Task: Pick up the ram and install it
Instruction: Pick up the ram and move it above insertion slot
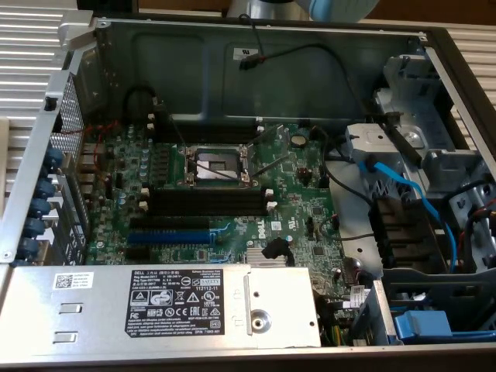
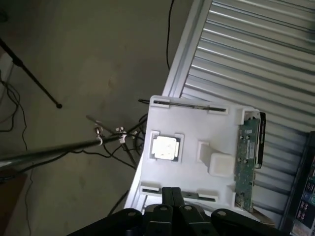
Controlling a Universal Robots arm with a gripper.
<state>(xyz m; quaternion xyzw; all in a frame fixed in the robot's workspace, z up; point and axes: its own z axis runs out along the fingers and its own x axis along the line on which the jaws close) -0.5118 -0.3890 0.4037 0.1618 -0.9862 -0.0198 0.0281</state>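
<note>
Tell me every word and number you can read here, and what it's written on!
"DELL": on the black-and-white label on the silver power supply box.
"DELL": white logo on the green motherboard.
Too small or blurred to read: the rest of that label, the barcode sticker beside it, the white sticker on the case wall, and the print on the ram.

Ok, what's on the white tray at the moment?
The white tray holds the ram along one edge, a square silver chip in a recess and a small white block beside the chip. The shut gripper covers part of the tray's rim, so what lies there is hidden.
</note>
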